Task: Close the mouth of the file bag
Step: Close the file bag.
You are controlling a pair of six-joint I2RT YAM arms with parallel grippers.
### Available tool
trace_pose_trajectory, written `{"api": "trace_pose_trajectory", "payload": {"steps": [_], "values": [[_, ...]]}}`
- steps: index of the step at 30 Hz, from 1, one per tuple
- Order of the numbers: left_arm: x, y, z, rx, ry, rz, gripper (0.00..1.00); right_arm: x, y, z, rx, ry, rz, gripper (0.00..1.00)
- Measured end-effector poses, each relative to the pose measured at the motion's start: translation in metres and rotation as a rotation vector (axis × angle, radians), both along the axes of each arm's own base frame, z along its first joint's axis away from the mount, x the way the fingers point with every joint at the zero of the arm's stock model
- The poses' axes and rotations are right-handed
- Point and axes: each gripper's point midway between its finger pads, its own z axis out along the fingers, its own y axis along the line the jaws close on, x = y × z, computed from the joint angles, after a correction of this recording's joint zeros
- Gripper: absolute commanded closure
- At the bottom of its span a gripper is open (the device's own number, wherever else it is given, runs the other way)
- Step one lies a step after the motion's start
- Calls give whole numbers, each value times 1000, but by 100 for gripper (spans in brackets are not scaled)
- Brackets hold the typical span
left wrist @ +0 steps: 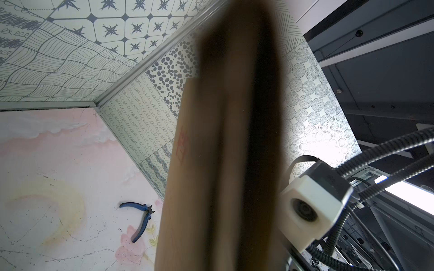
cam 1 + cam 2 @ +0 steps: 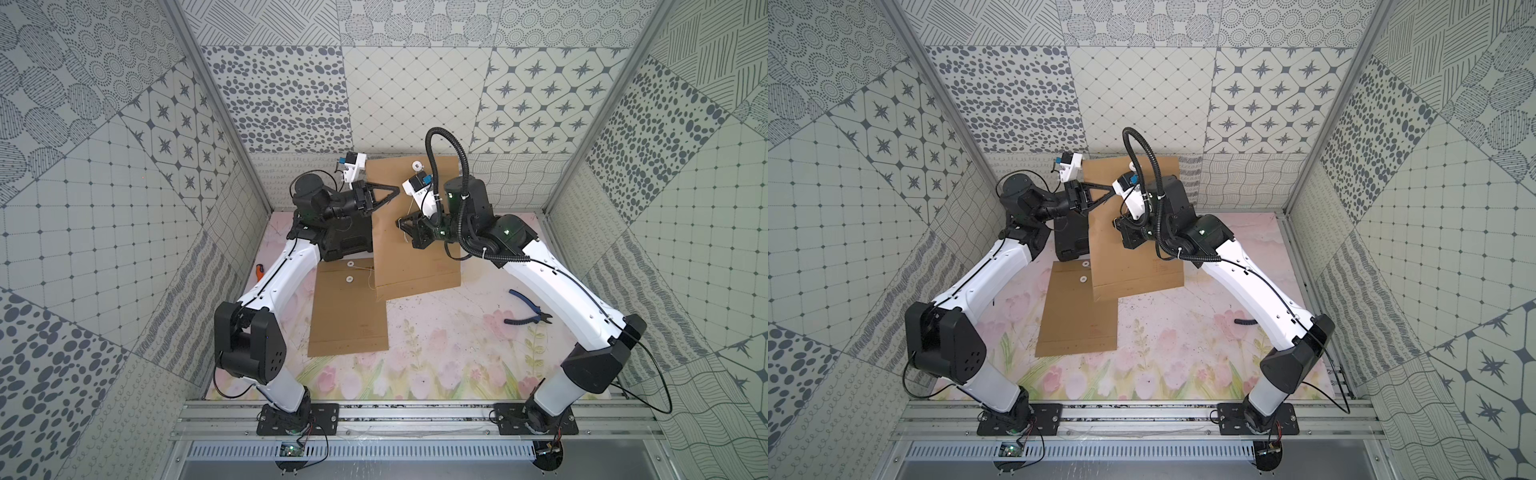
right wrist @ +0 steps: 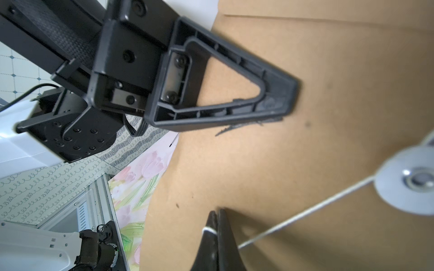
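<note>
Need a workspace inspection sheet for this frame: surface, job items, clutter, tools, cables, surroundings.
Surface: floral table mat, scuffed and stained.
Job's things: kraft file bag overlaps the corner of a second file bag, which lies flat. A string runs from the white disc on the first bag.
Clutter: blue pliers by the right arm, an orange-handled tool at the left wall, and a black box under the left arm, kind unclear.
Grippers: left tool is shut on the file bag's side edge; right tool is shut on the string.
Cables: corrugated conduit loops above the right wrist.
Surroundings: patterned wall panels on three sides.
</note>
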Motion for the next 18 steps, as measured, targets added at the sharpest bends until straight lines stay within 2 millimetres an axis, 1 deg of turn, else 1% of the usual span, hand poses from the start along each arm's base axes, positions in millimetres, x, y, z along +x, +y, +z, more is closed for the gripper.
{"api": "trace_pose_trajectory", "payload": {"steps": [4, 11, 16, 18], "values": [[1, 1, 3, 3, -4, -6, 100, 1, -10, -3, 20, 10, -21, 100], [4, 0, 4, 8, 6, -14, 100, 2, -16, -3, 56, -18, -33, 100], [6, 0, 2, 9, 10, -11, 100, -8, -23, 9, 99, -53, -16, 100], [10, 2, 3, 3, 9, 8, 100, -16, -25, 10, 113, -44, 1, 100]]}}
